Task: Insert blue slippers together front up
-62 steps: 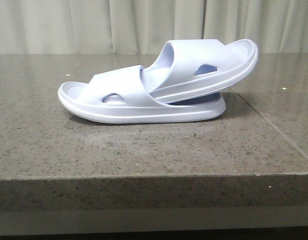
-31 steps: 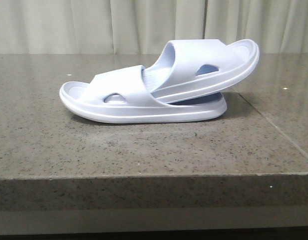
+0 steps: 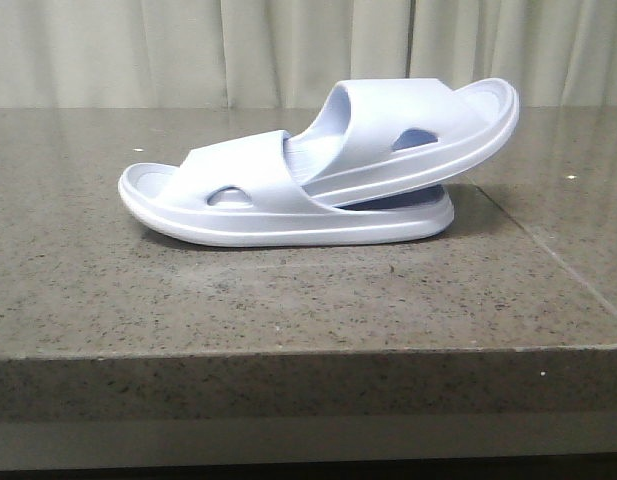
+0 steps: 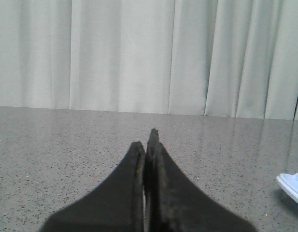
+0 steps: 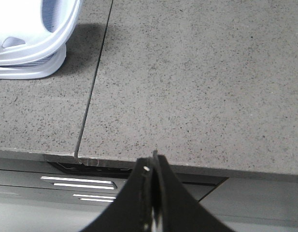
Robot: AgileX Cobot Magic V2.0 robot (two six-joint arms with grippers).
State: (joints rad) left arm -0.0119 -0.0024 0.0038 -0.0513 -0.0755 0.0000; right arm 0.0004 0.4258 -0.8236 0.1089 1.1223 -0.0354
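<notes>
The blue slippers sit mid-table in the front view. The lower slipper (image 3: pixel 238 215) lies flat on its side-on sole. The upper slipper (image 3: pixel 428 135) is pushed under the lower one's strap and tilts up to the right. Neither gripper shows in the front view. My left gripper (image 4: pixel 148 142) is shut and empty, low over bare stone, with a slipper end (image 4: pixel 292 186) off to one side. My right gripper (image 5: pixel 151 164) is shut and empty at the table's front edge, apart from the slippers (image 5: pixel 28 46).
The grey speckled stone table (image 3: pixel 288 300) has a seam (image 3: pixel 548 255) running to its front right. A pale curtain (image 3: pixel 188 50) hangs behind it. Below the table edge in the right wrist view is a dark panel with white stripes (image 5: pixel 78 181).
The nested slippers shifted very slightly to the right between the earliest frame and the later ones, then stayed still.
</notes>
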